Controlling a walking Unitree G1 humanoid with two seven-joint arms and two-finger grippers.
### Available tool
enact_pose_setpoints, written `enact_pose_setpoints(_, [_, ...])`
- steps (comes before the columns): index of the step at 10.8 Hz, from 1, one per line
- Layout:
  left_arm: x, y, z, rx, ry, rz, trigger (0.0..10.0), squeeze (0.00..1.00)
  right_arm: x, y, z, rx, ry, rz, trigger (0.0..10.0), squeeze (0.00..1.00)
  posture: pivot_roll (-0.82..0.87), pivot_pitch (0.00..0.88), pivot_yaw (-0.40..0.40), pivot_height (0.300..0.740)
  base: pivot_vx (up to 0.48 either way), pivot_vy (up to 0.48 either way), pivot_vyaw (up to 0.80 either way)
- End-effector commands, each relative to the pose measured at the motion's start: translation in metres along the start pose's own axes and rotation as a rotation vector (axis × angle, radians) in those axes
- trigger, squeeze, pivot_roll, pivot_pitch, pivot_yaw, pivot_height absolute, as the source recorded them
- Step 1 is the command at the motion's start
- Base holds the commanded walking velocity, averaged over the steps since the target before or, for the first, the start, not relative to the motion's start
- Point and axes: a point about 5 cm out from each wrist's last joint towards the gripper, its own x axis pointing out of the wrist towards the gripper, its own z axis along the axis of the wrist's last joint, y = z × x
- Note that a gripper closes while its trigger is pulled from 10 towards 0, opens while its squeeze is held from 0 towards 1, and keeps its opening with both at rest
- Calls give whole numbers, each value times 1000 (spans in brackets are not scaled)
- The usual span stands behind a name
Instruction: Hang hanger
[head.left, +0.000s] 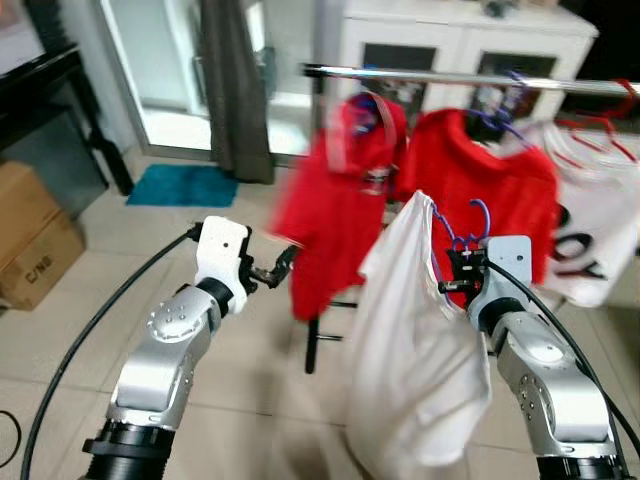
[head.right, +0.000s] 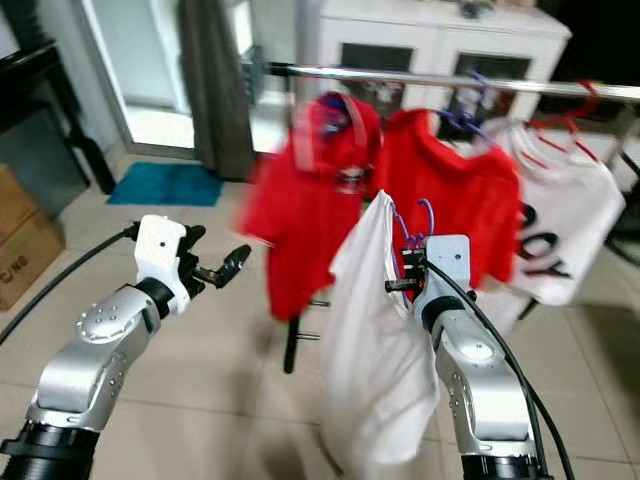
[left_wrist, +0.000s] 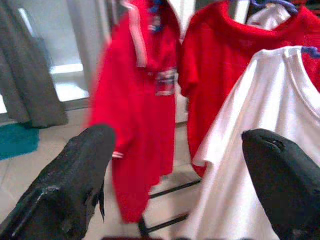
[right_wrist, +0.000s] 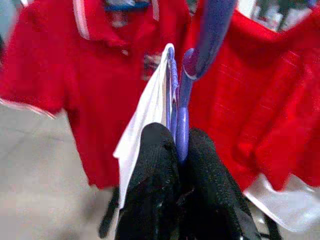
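The right gripper (right_wrist: 177, 150) is clamped tight on the thin purple plastic hanger (head.left: 478, 222), whose hook curls up just above the fingers; a white T-shirt (head.left: 415, 350) hangs from it, draping down in front of the right arm, below the horizontal chrome clothes rail (head.left: 470, 78). The left gripper (head.left: 275, 270) is raised beside the shirt with its two black fingers (left_wrist: 75, 185) spread wide and nothing between them.

On the rail hang a red polo shirt (head.left: 340, 200) with a white-trimmed collar, a red T-shirt (head.left: 490, 180) on another purple hanger, and a white shirt with dark lettering (head.left: 595, 240) on a red hanger. The two red garments hang directly behind the held shirt, crowding the stretch of rail above it. Behind the rail stands a white cabinet (head.left: 460, 40) with dark glass doors. To the left are a grey curtain (head.left: 235, 90), a teal floor mat (head.left: 180, 185) and a brown cardboard box (head.left: 35, 245) on the pale tiled floor (head.left: 110, 290).

The polo shirt is motion-blurred, the lettered shirt is cut off at the frame edge, and the held hanger's shoulders are hidden inside the white cloth.
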Motion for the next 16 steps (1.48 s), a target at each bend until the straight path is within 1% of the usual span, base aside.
enact_pose_setpoints(1, [-1, 1, 3, 12, -2, 1, 10000, 0, -1, -1, 9, -2, -39, -3, 0, 0, -174, 0, -31, 740, 0, -420, 0])
enact_pose_setpoints(9, [-1, 0, 2, 23, 4, -3, 10000, 0, 2, 2, 10, -11, -39, 19, 0, 0, -170, 0, -40, 740, 0, -363, 0])
enact_pose_setpoints(10, [-1, -1, 3, 42, -5, -6, 10000, 0, 2, 2, 10, -10, -39, 19, 0, 0, -170, 0, -40, 740, 0, -240, 0])
enact_pose_setpoints(12, [0, 0, 4, 99, -4, -37, 10000, 0, 4, 1, 12, -34, -42, 51, 0, 0, -167, 0, -41, 740, 0, 0, 0])
enact_pose_setpoints(13, [-1, 0, 9, 151, -14, -125, 10000, 0, 1, 0, 26, -92, -120, 139, 0, 0, -163, 0, -42, 740, 0, 0, 0])
enact_pose_setpoints(14, [-1, 2, 17, 147, -47, -190, 10000, 690, -5, 4, 37, -136, -168, 293, 0, 0, -162, 0, -39, 740, 0, 0, 0])
enact_pose_setpoints(15, [2, 4, 22, 149, -64, -209, 10000, 1000, -8, 5, 41, -163, -173, 365, 0, 0, -161, 0, -39, 740, 0, 0, 0])
enact_pose_setpoints(16, [10, 6, 30, 148, -80, -247, 10000, 1000, -12, 6, 45, -219, -171, 456, 0, 0, -163, 0, -35, 740, 0, 0, 0])
